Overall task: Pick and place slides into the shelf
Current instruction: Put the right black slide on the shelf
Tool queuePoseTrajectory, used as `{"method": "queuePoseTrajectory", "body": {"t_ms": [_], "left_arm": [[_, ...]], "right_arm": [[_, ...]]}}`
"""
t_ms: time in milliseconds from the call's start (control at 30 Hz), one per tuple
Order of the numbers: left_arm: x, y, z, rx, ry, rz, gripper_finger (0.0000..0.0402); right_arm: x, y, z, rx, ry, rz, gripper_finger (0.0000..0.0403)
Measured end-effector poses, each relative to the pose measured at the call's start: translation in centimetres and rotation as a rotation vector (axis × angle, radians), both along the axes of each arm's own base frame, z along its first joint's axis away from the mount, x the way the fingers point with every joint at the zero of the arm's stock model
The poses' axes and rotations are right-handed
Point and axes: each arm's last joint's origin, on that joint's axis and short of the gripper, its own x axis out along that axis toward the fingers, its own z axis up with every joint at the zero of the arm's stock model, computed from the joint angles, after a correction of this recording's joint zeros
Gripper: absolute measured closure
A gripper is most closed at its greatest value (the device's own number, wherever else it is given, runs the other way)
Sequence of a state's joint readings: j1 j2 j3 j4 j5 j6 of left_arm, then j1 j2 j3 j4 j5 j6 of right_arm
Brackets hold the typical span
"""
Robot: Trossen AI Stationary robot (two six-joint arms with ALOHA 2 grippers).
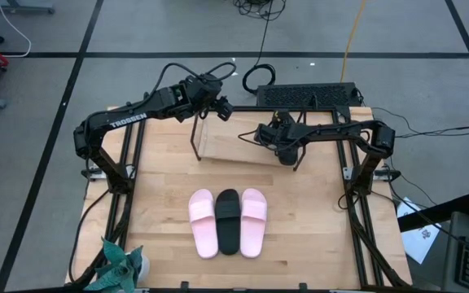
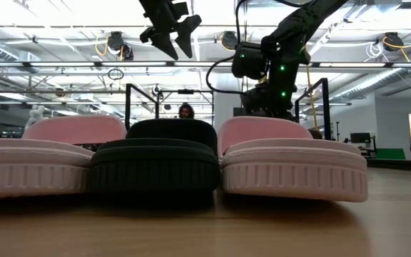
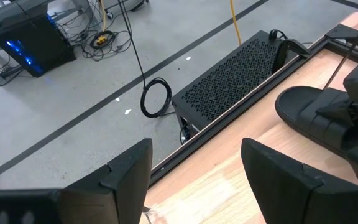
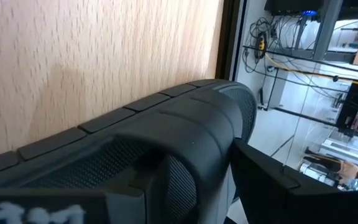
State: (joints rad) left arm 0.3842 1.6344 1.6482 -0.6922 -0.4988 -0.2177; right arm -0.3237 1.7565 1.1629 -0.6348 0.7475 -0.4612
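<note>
- The step in hand appears to be the placing of a black open-toe slide sandal: the right gripper has closed on it over the right end of the low shelf of thin black metal rods with a light wooden board base, at the far side of the pale wooden desk.
- The right wrist view shows that gripper's fingers clamped on the black sandal's broad strap, with the shelf board close behind it.
- The left gripper hangs above the shelf's left end, its fingers spread wide apart and holding nothing.
- Three slides wait near the desk's front edge, side by side and touching: a pale pink slide sandal, a second black slide sandal, and another pale pink slide sandal.
- Next, the right arm likely needs to settle the held sandal flat on the board between the rods and let go; whether it already rests on the board cannot be told.
</note>
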Motion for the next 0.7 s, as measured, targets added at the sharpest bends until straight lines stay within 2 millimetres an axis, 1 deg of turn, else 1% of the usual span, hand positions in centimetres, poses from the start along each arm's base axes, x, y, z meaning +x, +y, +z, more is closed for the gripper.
{"method": "queuePoseTrajectory", "body": {"t_ms": [133,233,433,700], "left_arm": [[0.0,0.0,0.0,-0.005,-0.007,0.005,0.0153],[0.0,0.0,0.0,-0.010,-0.015,0.011,0.0153],[0.1,-0.2,0.0,-0.010,-0.016,0.006,0.0153],[0.3,-0.7,0.0,-0.011,-0.016,-0.009,0.0153]], "right_arm": [[-0.3,0.1,0.1,0.010,0.018,-0.017,0.0245],[-0.1,0.1,0.5,0.022,0.022,-0.019,0.0245],[0.7,-0.2,1.9,0.072,-0.053,-0.027,0.0245],[0.5,-0.1,2.0,0.081,-0.044,-0.057,0.0245]]}}
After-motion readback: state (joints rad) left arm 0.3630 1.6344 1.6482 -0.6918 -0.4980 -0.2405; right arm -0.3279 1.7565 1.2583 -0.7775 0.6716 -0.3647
